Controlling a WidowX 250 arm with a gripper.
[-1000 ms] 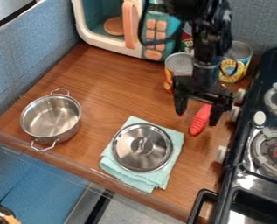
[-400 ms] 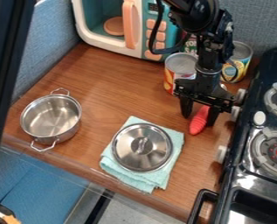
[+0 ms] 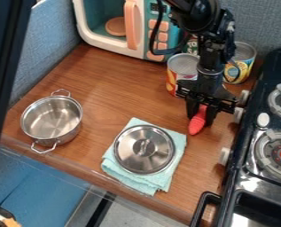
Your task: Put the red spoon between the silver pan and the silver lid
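Note:
The black gripper [image 3: 200, 119] hangs down at the right of the counter, its two fingers shut on the red spoon [image 3: 196, 126]. The spoon's ridged red end shows below and between the fingers; the rest of it is hidden by the gripper. The silver pan [image 3: 52, 118], with two loop handles, stands at the left. Left of and nearer the front than the gripper, the silver lid [image 3: 144, 149] lies on a folded light-green cloth [image 3: 154, 181].
Tin cans [image 3: 182, 66] [image 3: 241, 62] stand behind the gripper, and a toy microwave [image 3: 101, 39] is at the back. The black toy stove [image 3: 258, 177] borders the counter on the right. The wooden counter [image 3: 115, 99] stretches between pan and gripper.
The gripper came lower beside the spoon, and its fingers have since closed on it. The spoon's red end has shifted slightly left. A dark shape has entered at the left edge.

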